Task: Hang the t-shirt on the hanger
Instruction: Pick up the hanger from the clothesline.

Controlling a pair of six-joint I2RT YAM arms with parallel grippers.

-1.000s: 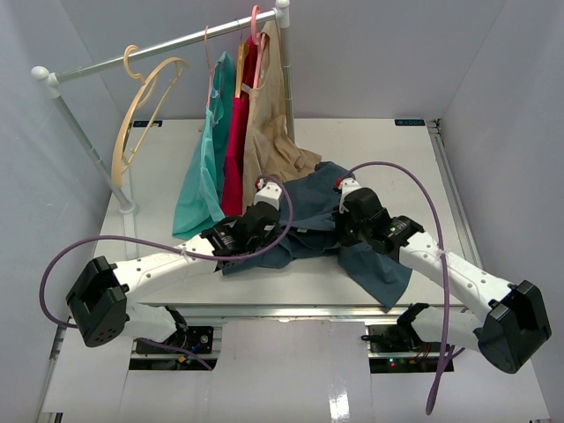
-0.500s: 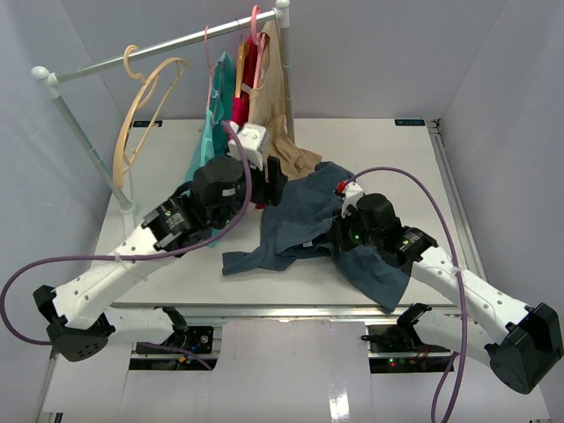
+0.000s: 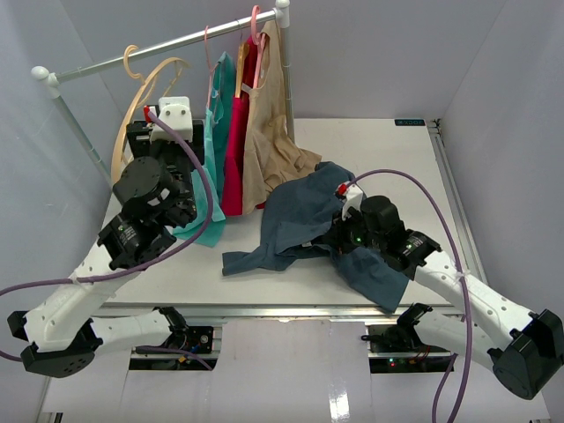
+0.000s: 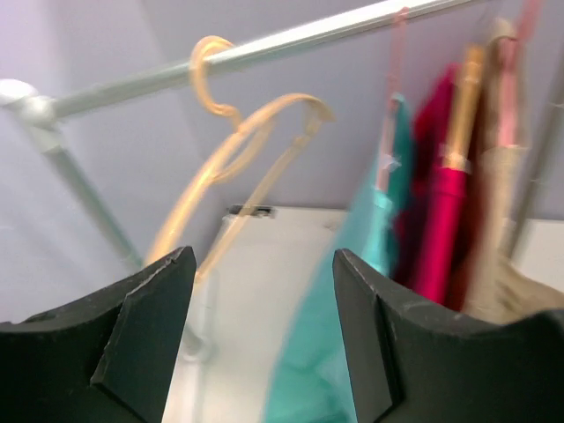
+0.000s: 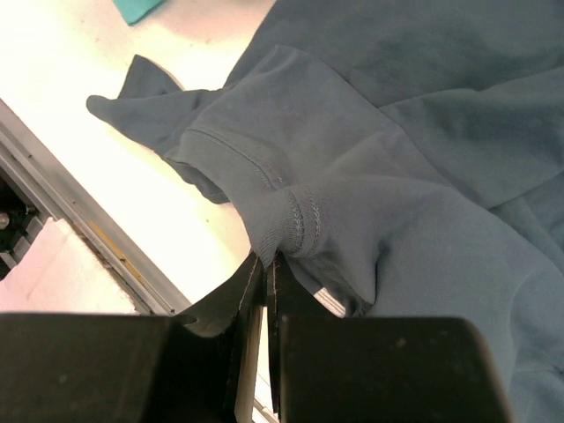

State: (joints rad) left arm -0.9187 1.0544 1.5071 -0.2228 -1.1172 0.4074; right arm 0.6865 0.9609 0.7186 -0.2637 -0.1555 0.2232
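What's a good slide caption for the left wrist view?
Open left gripper faces the bare hanger hooked on the rail, beside a teal garment and a red garment.

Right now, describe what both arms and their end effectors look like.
The left arm and right arm both have white links and black joint housings, and each trails a loose purple cable. A white box sits at the left wrist. The left end effector and right end effector have matte black, angular fingers.
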